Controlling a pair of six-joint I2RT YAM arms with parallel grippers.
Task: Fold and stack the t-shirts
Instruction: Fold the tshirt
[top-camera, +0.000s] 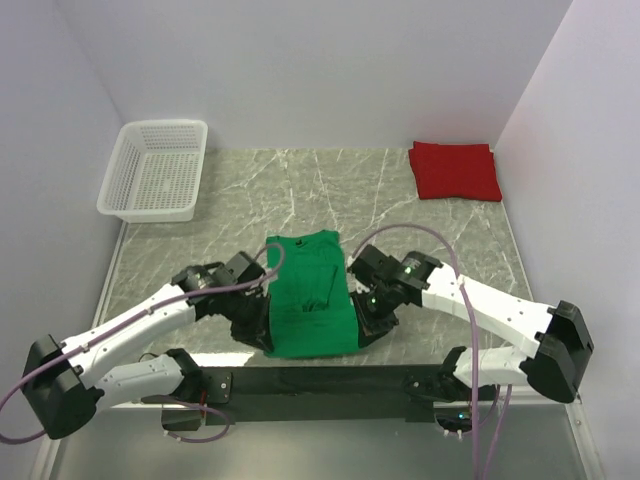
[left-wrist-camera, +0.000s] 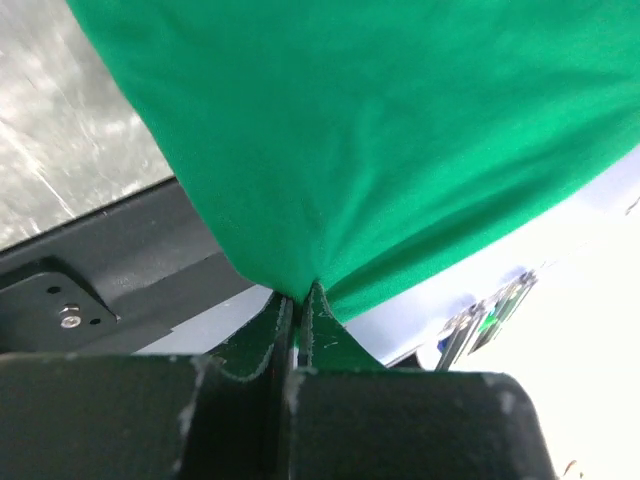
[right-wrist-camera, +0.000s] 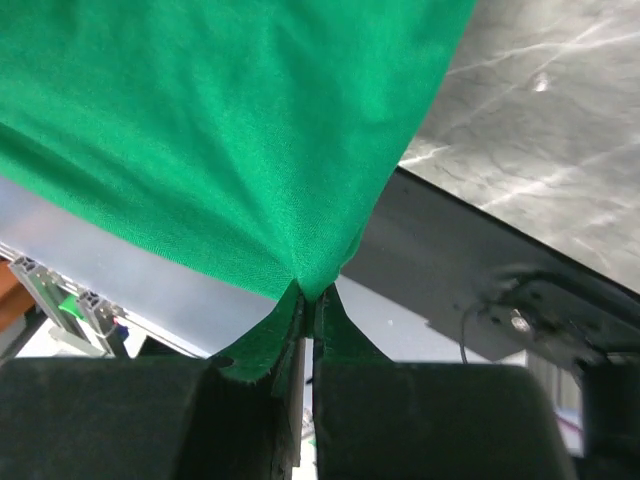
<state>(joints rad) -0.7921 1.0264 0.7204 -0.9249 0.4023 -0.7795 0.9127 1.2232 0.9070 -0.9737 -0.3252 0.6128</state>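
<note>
Fingers of the left gripper (left-wrist-camera: 296, 312) are clamped on a pinch of the green t-shirt (top-camera: 312, 296), and those of the right gripper (right-wrist-camera: 308, 300) grip it likewise. In each wrist view the cloth fans away from a tight point between the closed jaws. Seen from above, the green shirt lies as a tall, partly folded rectangle at lower centre of the frame, on the marble table (top-camera: 400, 200) just above the black bar (top-camera: 320, 380) carrying the arm bases. One gripper is near its lower left corner and the other near its lower right. Holding both near corners at once probably keeps that edge taut and level, so the lower half can be carried over the upper half without skewing; the step in hand looks like the crosswise fold. The red t-shirt (top-camera: 454, 170) sits already folded at upper right, well apart, likely the base of the stack. A white mesh basket (top-camera: 155, 170) stands at upper left.
</note>
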